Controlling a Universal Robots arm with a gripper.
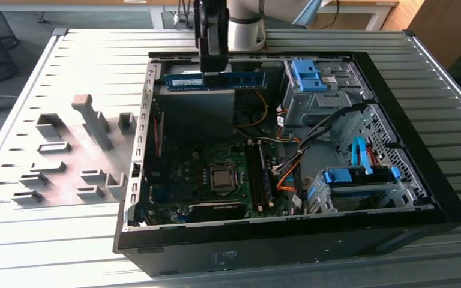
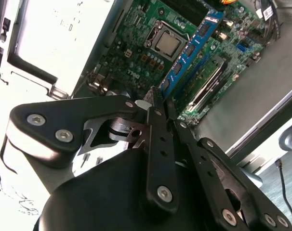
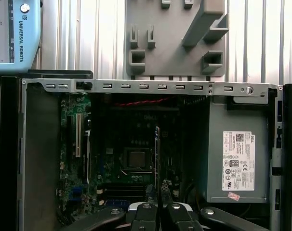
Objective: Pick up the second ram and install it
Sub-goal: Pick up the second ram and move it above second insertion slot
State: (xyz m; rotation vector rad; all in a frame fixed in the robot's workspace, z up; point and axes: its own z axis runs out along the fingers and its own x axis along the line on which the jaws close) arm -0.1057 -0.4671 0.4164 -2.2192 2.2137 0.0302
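Exterior view high over case (image 1: 295,243), both wrist views close, seemingly downward, sharing motherboard (image 2: 131,53) (image 3: 71,115)

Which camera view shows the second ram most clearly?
The exterior view: the second ram shows its long broad face, held by the end effector. The second wrist view shows it foreshortened; the first wrist view, edge-on.

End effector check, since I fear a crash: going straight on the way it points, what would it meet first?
Probably the motherboard beside the CPU socket, touched first by the second ram that the end effector grips; depth is unclear.
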